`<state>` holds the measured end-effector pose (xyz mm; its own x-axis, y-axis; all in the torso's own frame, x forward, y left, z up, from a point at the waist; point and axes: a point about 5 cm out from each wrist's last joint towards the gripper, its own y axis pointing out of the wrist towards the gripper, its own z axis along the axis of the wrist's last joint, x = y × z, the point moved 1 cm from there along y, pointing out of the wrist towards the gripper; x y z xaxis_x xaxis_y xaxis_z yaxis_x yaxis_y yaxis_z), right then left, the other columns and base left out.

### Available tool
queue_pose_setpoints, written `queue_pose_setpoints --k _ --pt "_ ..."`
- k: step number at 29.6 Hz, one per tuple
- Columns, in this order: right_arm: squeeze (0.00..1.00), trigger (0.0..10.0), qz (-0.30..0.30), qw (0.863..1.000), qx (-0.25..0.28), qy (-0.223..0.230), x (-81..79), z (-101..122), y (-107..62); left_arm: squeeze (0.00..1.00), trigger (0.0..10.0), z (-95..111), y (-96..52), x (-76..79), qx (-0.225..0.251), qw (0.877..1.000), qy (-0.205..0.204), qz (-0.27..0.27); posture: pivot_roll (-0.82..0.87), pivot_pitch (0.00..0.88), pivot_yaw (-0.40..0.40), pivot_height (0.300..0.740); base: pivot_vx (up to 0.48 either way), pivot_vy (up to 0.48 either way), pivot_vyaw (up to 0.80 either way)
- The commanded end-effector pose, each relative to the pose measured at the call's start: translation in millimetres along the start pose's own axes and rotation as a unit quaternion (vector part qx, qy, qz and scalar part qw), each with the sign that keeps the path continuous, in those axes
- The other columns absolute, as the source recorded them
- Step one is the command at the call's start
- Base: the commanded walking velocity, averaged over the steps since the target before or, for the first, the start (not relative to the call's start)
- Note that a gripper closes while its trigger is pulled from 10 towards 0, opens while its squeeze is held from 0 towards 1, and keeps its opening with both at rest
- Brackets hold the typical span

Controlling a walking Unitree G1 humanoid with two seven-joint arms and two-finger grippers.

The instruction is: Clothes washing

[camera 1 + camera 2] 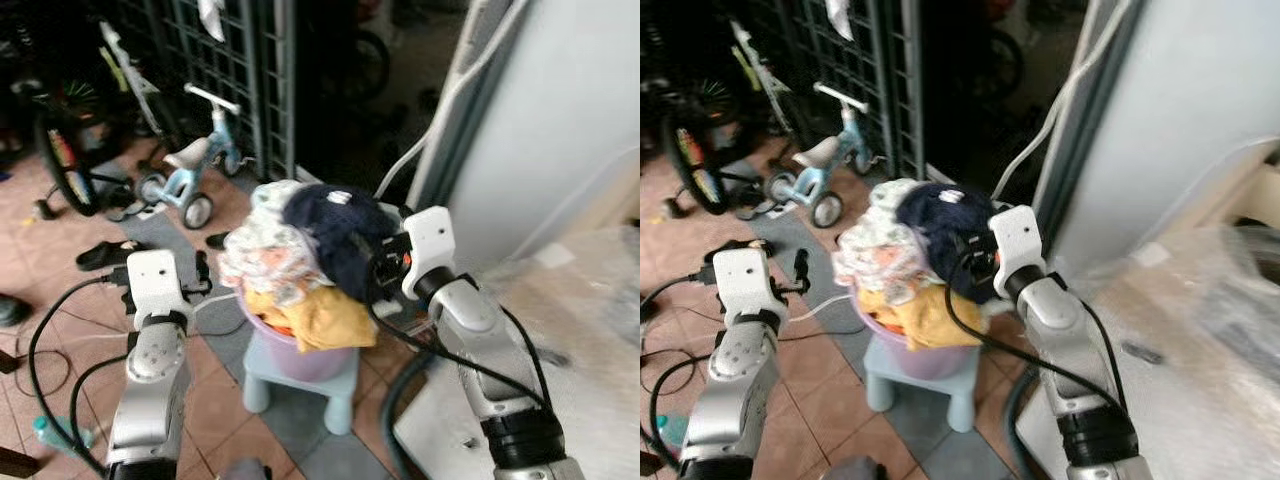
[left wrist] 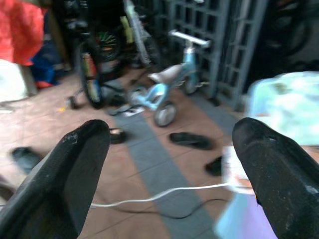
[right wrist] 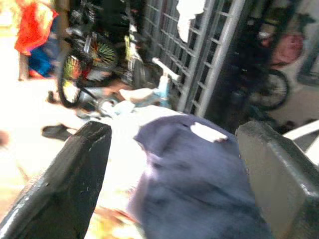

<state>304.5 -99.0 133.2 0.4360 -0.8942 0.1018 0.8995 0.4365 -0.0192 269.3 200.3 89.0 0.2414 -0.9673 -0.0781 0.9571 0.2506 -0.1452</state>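
Two silver arms, white wrist blocks at top. Left arm (image 1: 148,380) has black cables looping off at 9 o'clock. Right arm (image 1: 480,350) has a black collar and black cable alongside.

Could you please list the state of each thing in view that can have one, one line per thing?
Purple plastic laundry basket: overfull, standing on a pale blue stool.
Dark navy garment: on top of the pile, not gripped.
Yellow cloth: hanging over the basket rim.
Right gripper: open, fingers either side of the navy garment.
Left gripper: open, holding nothing, beside the basket.
Light blue balance bike: upright.
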Motion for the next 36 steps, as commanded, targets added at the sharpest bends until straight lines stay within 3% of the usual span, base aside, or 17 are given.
queue_pose_setpoints --k 1,3,7,15,36 --pt "0.00 10.0 -0.036 0.999 -0.008 -0.014 14.7 -2.3 -3.1 0.00 10.0 5.1 0.0 7.7 0.006 1.000 -0.003 -0.013 0.01 0.000 -0.010 0.740 0.000 0.480 0.00" --pt "0.00 10.0 -0.051 0.998 -0.008 -0.019 19.1 -2.1 -3.5 0.00 10.0 5.2 -0.3 8.4 0.007 1.000 -0.002 -0.014 0.01 0.000 -0.010 0.740 0.000 0.480 0.00" --pt "0.00 10.0 -0.141 0.990 -0.025 -0.005 45.1 -9.3 -10.6 0.00 10.0 7.3 -0.9 6.7 0.018 1.000 0.006 -0.018 0.01 0.000 -0.006 0.740 0.000 0.120 0.00" --pt "0.00 10.0 -0.196 0.980 -0.038 0.000 59.2 -16.0 -18.3 0.00 10.0 10.5 -0.1 4.3 0.027 0.999 0.012 -0.028 0.00 0.000 0.004 0.740 0.000 0.000 0.00" --pt "0.00 10.0 -0.122 0.991 -0.061 0.001 39.1 -25.0 -5.3 0.00 10.0 5.6 -2.6 4.1 0.018 0.999 0.012 -0.028 0.01 0.000 -0.007 0.740 0.297 0.000 0.00"
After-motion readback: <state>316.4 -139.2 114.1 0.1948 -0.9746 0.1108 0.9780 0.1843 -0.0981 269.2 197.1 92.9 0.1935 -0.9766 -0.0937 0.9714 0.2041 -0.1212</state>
